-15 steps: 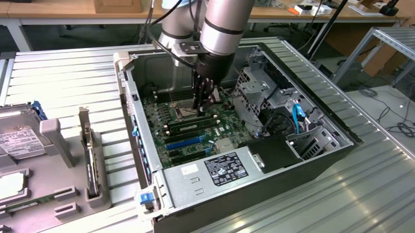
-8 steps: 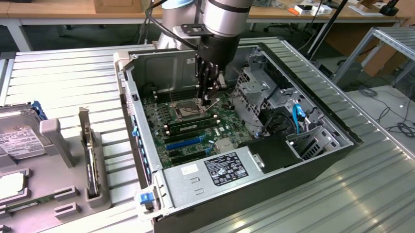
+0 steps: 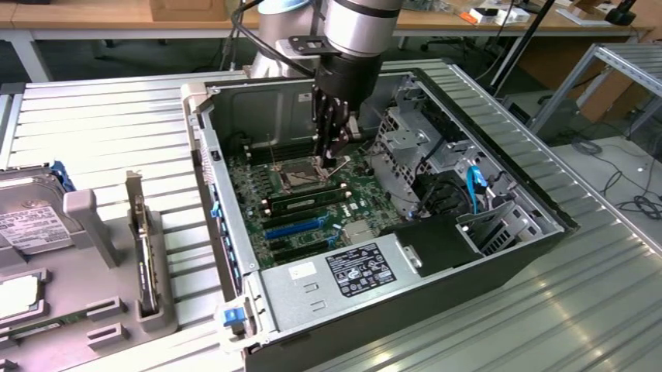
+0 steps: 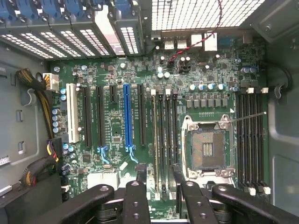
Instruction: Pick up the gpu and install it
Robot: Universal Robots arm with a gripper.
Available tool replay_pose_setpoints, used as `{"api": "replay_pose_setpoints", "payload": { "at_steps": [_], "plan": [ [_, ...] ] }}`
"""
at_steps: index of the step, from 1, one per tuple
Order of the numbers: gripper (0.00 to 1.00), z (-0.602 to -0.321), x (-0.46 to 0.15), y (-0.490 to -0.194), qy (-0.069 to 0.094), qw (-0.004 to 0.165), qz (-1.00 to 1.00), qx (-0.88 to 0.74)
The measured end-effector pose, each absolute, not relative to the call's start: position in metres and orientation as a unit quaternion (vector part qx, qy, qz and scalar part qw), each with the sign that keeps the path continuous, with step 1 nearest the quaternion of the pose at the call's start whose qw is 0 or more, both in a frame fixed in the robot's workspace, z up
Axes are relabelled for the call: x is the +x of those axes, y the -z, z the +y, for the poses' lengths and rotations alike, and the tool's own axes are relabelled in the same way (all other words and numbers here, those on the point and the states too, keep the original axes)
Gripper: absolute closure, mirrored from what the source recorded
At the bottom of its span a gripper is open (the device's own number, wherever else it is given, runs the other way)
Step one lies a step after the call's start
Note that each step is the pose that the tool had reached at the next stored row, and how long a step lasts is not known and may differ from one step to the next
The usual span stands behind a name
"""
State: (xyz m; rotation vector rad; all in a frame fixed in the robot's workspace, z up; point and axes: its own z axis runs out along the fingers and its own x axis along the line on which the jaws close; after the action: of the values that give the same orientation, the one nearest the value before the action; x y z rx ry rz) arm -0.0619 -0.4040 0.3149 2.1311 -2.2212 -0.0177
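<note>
The gpu [image 4: 154, 140], a thin card with a metal bracket, stands upright in the grey holder to the left of the case. The black gripper [image 4: 159, 176] hangs open, jaws above the motherboard, apart from the gpu

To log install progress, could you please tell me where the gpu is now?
In the exterior view the gpu stands in the grey holder to the left of the case, away from the open gripper.
</note>
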Motion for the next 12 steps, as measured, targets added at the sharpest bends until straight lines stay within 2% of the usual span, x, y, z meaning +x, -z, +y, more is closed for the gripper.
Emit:
{"api": "replay_pose_setpoints", "payload": {
  "at_steps": [11,12],
  "plan": [
    [0.66,-0.404,-0.0619,-0.3149,0.006,0.032,-0.721,0.692],
    [0.74,-0.404,-0.0619,-0.3149,0.006,0.032,-0.721,0.692]
  ]
}}
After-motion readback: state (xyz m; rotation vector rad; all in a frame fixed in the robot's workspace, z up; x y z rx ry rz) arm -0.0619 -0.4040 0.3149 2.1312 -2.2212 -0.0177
